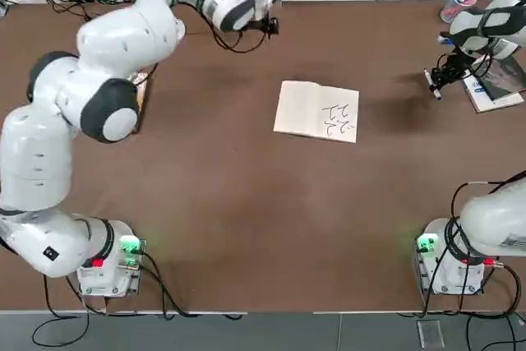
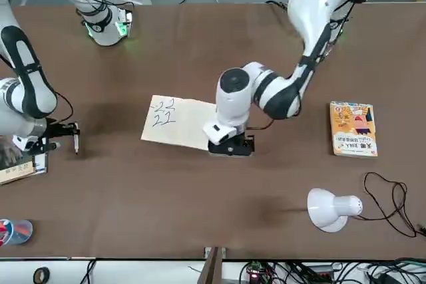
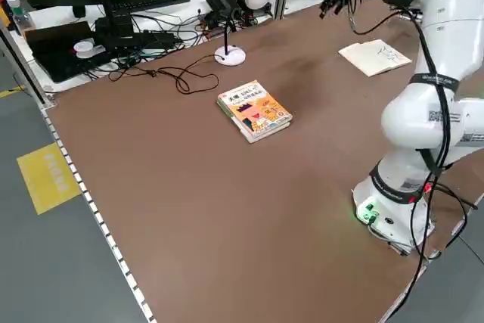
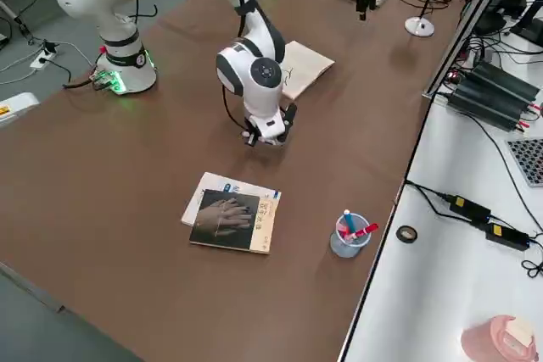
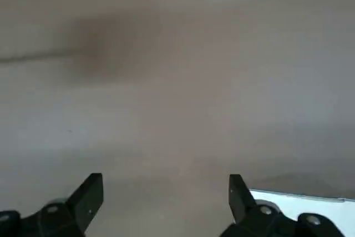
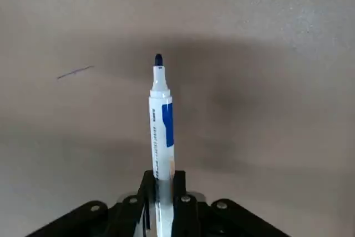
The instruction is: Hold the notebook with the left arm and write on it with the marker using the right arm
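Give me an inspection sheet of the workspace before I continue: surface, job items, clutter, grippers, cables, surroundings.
Surface: brown table, bare around the notebook.
Notebook: notebook lies open mid-table, dark scribbles on one page, nothing holding it.
Marker: marker uncapped, tip pointing down at bare table, off to the notebook's side.
Clutter: yellow-orange book, white desk lamp, grey-cover book, clear cup of pens.
Grippers: left gripper open, above the table beyond the notebook's far edge; right gripper shut on the marker.
Cables: lamp cord loops on the table; leads at both arm bases.
Surroundings: side benches with monitor, keyboard, electronics.
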